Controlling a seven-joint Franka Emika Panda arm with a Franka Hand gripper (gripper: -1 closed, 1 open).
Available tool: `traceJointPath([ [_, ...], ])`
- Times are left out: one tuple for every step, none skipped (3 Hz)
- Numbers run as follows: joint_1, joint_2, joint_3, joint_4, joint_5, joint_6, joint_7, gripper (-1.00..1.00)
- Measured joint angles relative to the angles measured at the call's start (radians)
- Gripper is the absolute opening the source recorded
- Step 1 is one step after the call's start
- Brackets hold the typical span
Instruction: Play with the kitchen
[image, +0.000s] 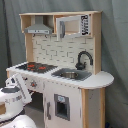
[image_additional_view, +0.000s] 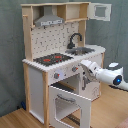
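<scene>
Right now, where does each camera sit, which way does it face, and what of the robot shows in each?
First exterior view: off the arm, facing the kitchen from its sink end; the arm shows at the first exterior view's lower left.
Second exterior view: off the arm, facing the stovetop end and open oven door; the arm enters from the second exterior view's right.
Shared: kitchen, faucet, arm.

No text, brand, number or sign can be read in either exterior view. The kitchen (image: 60, 65) carries a dark patterned panel (image: 84, 24) on its upper cabinet, at about three o'clock from the grey hood (image: 38, 27); it may hold markings, but none are legible.
</scene>
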Motion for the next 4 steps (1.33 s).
traceJointPath([
  [-0.073,0.0,0.016,0.043,0.0,0.047,0.027,1.0],
  [-0.139,0.0,0.029,0.065,0.0,0.12,0.03,1.0],
  [-0.178,-0.001,0.031,0.067,0.0,0.215,0.023,1.0],
  [-0.238,-0.001,0.039,0.097,0.0,0.223,0.013,1.0],
])
